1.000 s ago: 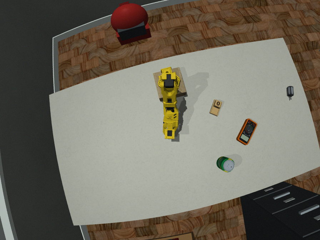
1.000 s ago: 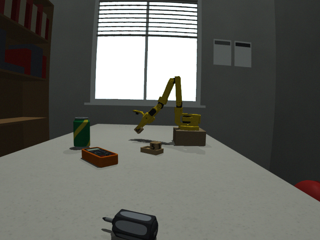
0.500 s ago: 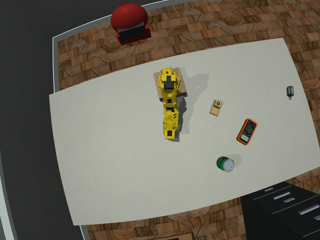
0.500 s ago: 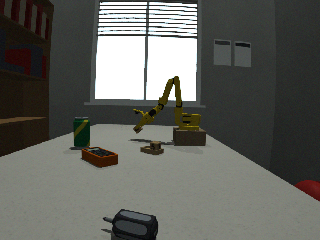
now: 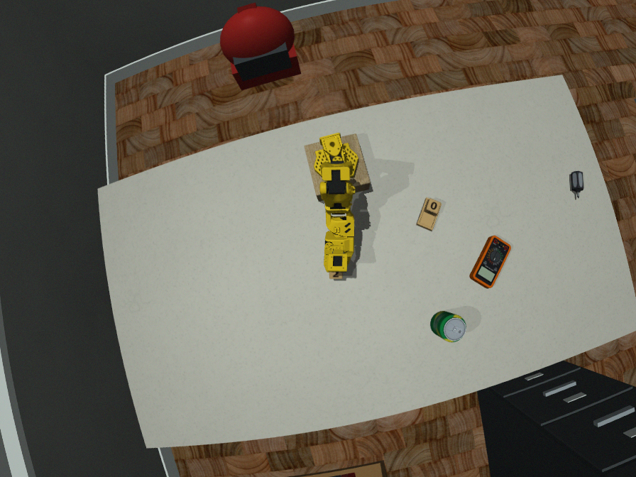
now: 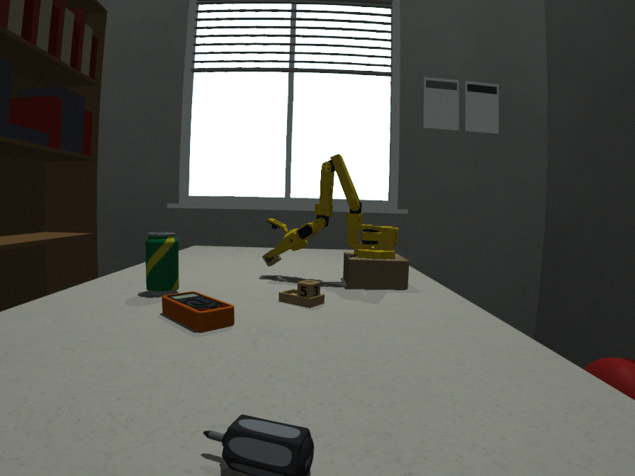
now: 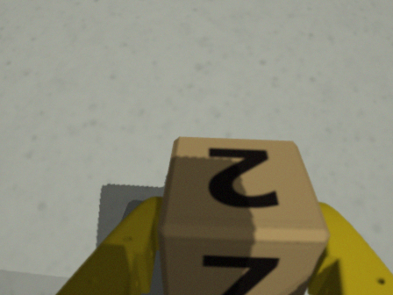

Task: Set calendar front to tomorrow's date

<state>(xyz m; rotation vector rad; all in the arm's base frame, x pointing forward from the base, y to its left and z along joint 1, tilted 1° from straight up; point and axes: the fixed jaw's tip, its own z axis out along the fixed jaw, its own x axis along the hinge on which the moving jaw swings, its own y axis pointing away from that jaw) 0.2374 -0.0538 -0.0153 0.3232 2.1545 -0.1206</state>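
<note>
My gripper [image 7: 237,263] is shut on a wooden digit cube [image 7: 241,211] and holds it in the air above the table. In the wrist view the cube shows a 2 on its far face and a 7 on the near face. In the side view the held cube [image 6: 272,259] hangs at the arm's tip, left of the tray. The wooden tray [image 6: 301,297] stands on the table with one cube [image 6: 309,289] in its right slot; that cube shows 5 and 3 on its sides. From above the tray [image 5: 427,215] shows the cube's top face, a 0 [image 5: 434,206], and an empty slot.
An orange multimeter [image 5: 490,261] and a green can [image 5: 448,326] lie past the tray on the right. A screwdriver [image 5: 576,182] lies at the table's far right edge. The arm's base sits on a wooden block. A red chair [image 5: 259,43] stands behind the table.
</note>
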